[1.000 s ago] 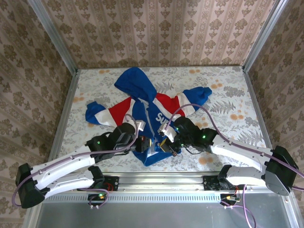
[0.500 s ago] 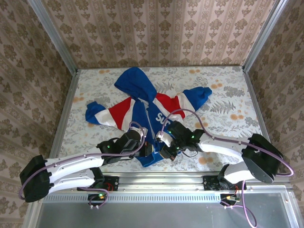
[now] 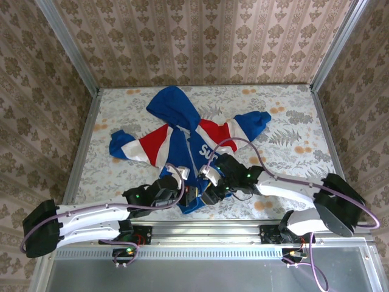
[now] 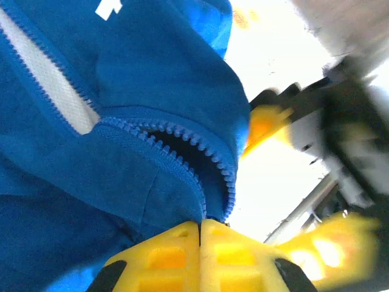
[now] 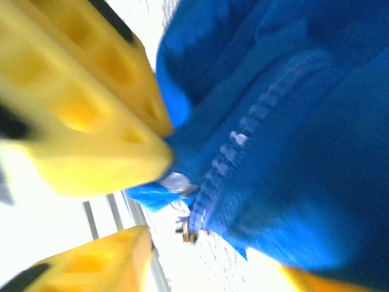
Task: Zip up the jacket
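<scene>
My left gripper (image 4: 200, 226) has its yellow fingers pressed flat together. They pinch the bottom hem of the small royal-blue hooded fabric jacket (image 4: 140, 79), right where the two rows of blue zipper teeth (image 4: 182, 143) run down to meet. My right gripper (image 5: 155, 198) is partly open, with a moderate gap between its yellow fingers (image 5: 91, 121). The upper finger touches the blue cloth, and the zipper's lower end, with a small silvery metal piece (image 5: 187, 230), lies at the mouth of the gap, unclamped. From above, the left gripper (image 3: 192, 196) and right gripper (image 3: 211, 193) sit just beside each other at the jacket's (image 3: 181, 146) near hem. The garment is spread on the floral-patterned table (image 3: 292, 140), hood away from me and red-and-white sleeves out to both sides. Since half a second ago the left gripper has slid a little toward the right one and nearer the table edge; the right has moved lower. The right wrist view is blurred, so I cannot tell whether that metal piece is the slider. From above, both grippers hide part of the hem.
</scene>
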Motion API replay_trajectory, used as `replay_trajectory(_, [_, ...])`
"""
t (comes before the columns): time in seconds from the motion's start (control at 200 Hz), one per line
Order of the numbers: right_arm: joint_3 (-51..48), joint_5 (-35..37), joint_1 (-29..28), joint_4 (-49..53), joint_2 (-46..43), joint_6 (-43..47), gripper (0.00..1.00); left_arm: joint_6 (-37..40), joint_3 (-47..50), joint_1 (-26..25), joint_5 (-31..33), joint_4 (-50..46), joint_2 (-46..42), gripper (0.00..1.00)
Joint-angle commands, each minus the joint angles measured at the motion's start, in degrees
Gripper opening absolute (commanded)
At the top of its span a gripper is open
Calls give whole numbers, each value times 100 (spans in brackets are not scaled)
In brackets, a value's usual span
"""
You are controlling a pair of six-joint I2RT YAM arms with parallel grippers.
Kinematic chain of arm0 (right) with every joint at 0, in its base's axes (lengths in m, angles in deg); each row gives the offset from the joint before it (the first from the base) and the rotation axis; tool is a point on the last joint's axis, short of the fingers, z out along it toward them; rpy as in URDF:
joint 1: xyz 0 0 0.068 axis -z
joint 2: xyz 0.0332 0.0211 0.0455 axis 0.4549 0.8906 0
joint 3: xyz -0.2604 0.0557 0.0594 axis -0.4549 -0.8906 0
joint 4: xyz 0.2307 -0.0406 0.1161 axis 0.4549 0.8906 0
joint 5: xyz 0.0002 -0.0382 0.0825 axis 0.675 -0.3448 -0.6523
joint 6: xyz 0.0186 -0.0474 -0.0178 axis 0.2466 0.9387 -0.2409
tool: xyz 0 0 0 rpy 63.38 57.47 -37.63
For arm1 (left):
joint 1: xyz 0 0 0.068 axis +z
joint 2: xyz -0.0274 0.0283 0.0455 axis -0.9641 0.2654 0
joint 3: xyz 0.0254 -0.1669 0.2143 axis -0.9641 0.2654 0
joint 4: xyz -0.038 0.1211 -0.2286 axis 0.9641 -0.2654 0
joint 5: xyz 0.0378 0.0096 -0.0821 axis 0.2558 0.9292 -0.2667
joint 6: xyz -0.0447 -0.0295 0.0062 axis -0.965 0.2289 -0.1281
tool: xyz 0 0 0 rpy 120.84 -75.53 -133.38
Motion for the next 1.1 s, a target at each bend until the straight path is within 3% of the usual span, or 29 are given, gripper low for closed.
replay_trajectory(0.0, [-381, 225, 81, -445, -754, -350, 53, -124, 286, 7, 303, 373, -32, 0])
replay_trajectory(0.22, [-1424, 425, 217, -847, -2046, -371, 59, -184, 599, 176, 304, 493, -226, 0])
replay_trajectory(0.335, [-1707, 621, 219, -922, -2252, -111, 59, -157, 692, 288, 236, 464, -409, 0])
replay_trajectory(0.525, [-1561, 1481, 341, -643, -1900, -236, 50, -105, 728, 365, 187, 267, -660, 0])
replay_trajectory(0.725, [-1303, 935, 522, -725, -1074, -503, 52, -88, 719, 378, 132, 53, -786, 0])
replay_trajectory(0.93, [-506, 92, 496, -1038, 236, -667, 11, 67, 529, 424, 185, -517, -1040, 0])
replay_trajectory(1.005, [-96, 10, 417, -1069, 688, -739, 4, 153, 365, 429, 354, -1002, -1253, 0])
replay_trajectory(1.095, [381, -38, 316, -1038, 1121, -765, 3, 194, 290, 459, 533, -1358, -1570, 0])
